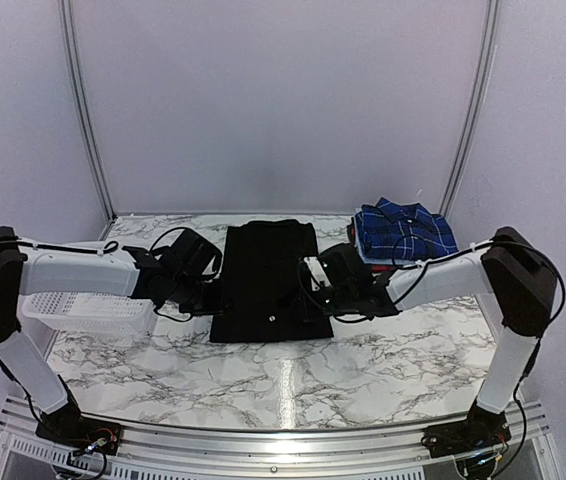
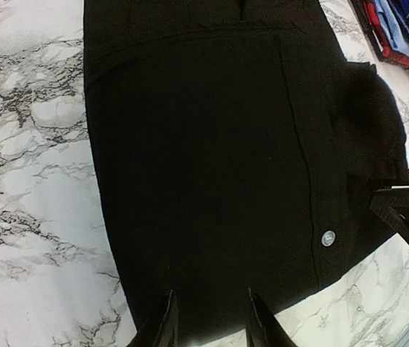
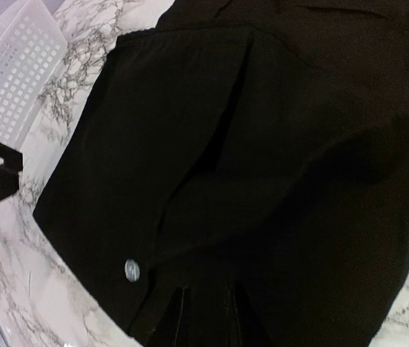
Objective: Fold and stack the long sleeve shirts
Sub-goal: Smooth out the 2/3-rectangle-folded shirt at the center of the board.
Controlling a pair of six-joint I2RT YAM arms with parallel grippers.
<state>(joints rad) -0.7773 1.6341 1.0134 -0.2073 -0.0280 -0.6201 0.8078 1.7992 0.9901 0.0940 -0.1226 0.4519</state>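
A black long sleeve shirt [image 1: 263,280] lies folded into a tall rectangle at the middle of the marble table, one small white button [image 2: 327,238] near the middle of its front edge. My left gripper [image 1: 206,293] is at its left edge. In the left wrist view its fingers [image 2: 212,293] stand partly apart over the shirt's near edge, and a grip does not show. My right gripper [image 1: 315,290] is at the shirt's right edge. Its fingers [image 3: 206,289] are close together, with dark cloth between them and a crease running up from them.
A stack of folded shirts [image 1: 403,232], blue plaid on top, sits at the back right, just behind the right arm. A white mesh basket [image 1: 83,310] stands at the left edge under the left arm. Grey walls close in the back and sides.
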